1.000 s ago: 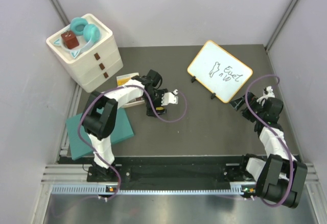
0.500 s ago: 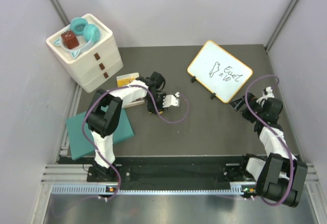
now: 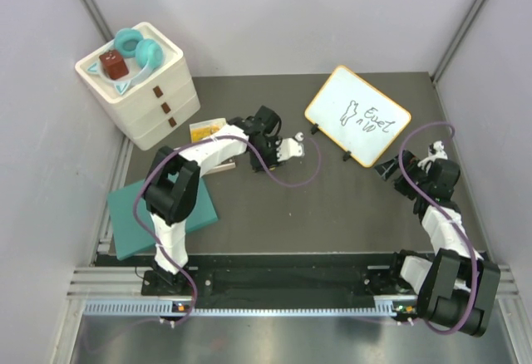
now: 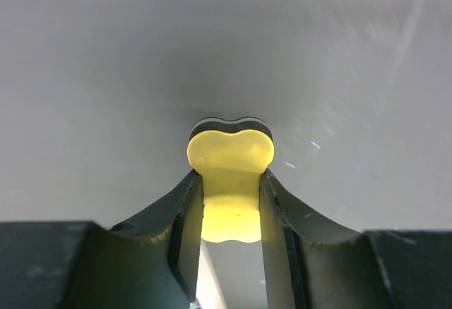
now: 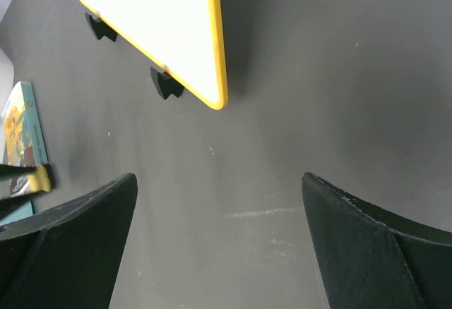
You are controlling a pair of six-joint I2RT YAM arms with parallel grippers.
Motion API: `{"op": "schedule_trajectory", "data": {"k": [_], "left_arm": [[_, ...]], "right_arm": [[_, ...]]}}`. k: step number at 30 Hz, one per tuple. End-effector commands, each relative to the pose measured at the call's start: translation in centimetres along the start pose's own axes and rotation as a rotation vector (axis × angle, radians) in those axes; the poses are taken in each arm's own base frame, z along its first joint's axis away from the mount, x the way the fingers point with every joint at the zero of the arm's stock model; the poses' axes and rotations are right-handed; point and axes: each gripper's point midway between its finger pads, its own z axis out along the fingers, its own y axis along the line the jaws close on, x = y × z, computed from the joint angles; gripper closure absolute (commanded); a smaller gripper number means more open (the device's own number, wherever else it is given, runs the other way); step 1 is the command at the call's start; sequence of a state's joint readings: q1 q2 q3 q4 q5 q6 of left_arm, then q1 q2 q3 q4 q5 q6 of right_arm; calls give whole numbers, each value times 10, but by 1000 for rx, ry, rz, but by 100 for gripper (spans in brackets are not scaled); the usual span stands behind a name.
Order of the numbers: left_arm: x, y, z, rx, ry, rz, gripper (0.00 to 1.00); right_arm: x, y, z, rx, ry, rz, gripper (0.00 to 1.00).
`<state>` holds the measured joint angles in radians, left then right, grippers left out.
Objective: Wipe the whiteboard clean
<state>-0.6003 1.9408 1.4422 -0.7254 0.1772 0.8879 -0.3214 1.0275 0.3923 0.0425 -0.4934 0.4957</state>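
So the left gripper (image 3: pixel 293 146) is clamped down narrow on a small yellow eraser (image 4: pixel 229 171), kind of peanut-shaped with a dark backing layer. In the left wrist view both fingers (image 4: pixel 180 214) pinch its waist and the rounded end sticks out past the tips. It's up off the tabletop (image 3: pixel 332 206), toward the far edge around the middle, and touching nothing else as far as I can tell. The whiteboard (image 3: pixel 357 115) sits toward the far right corner, turned diagonal to the edges, propped on little black feet (image 5: pixel 166 83), with black scribbles on its face. Its left corner is near the eraser, with a strip of bare surface between them. The right gripper (image 3: pixel 389 169) is spread wide with nothing in it, just off the board's near right edge and not touching. From the right wrist view the board's yellow-framed corner lies ahead of the open tips, not between them. Room-wise, the middle and near part of the tabletop is bare dark surface. The left side is busier: a white drawer unit (image 3: pixel 145 98) in the far left corner with teal headphones (image 3: pixel 137 48) on top, a book (image 3: pixel 208 130) just beside it, and a flat teal mat (image 3: pixel 133 227) by the left edge. The left arm's purple cable (image 3: pixel 287 183) arcs in a loop over the wrist.
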Motion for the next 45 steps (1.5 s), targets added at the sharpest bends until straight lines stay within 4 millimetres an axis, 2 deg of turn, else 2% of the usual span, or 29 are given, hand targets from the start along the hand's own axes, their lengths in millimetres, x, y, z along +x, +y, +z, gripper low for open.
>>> {"op": "schedule_trajectory", "data": {"k": [1,4,7,9,10,12,13,14,15,16,18,20,23,26,27,30,37,41,45], "left_arm": [[-56,22,-21,-28,-174,-133,100],[-84,14,-31,56,-270,-203,100],[-111,22,-40,49,-388,-276,100],[-116,28,-42,15,-430,-337,100],[-132,43,-54,-48,-508,-379,100],[-139,48,-60,-72,-563,-423,100],[-154,59,-78,-116,-651,-452,100],[-159,63,-84,-134,-694,-472,100],[-158,62,-82,-143,-713,-501,100],[-163,67,-93,-163,-761,-576,100],[-165,85,-105,-237,-810,-633,100],[-161,100,-108,-295,-819,-786,100],[-169,100,-114,-267,-898,-799,100],[-182,96,-115,-195,-946,-810,100],[-185,94,-107,-157,-946,-825,100],[-197,95,-105,-104,-983,-829,100],[-212,97,-106,-56,-1071,-823,100],[-219,97,-105,-31,-1093,-786,100],[-225,101,-98,-3,-1106,-803,100]], "right_arm": [[-25,15,-2,-43,-81,-75,1],[-33,23,0,-95,-129,-118,1],[-28,28,1,-146,-128,-121,1],[-25,31,3,-173,-121,-122,1],[-25,30,4,-176,-119,-117,2],[-23,29,7,-179,-118,-114,2],[-23,28,7,-180,-117,-109,2],[-22,28,8,-178,-115,-108,1],[-21,28,9,-182,-108,-101,1],[-21,28,9,-184,-105,-102,1],[-20,27,11,-179,-95,-98,1],[-20,26,12,-178,-97,-101,1],[-21,23,13,-171,-109,-103,1],[-21,24,16,-190,-116,-117,4],[-20,24,18,-200,-112,-109,12],[-16,24,25,-221,-83,-80,22],[-12,23,40,-255,-26,-15,23],[-16,25,48,-284,-29,22,25],[-19,28,57,-330,-20,61,33]]}}
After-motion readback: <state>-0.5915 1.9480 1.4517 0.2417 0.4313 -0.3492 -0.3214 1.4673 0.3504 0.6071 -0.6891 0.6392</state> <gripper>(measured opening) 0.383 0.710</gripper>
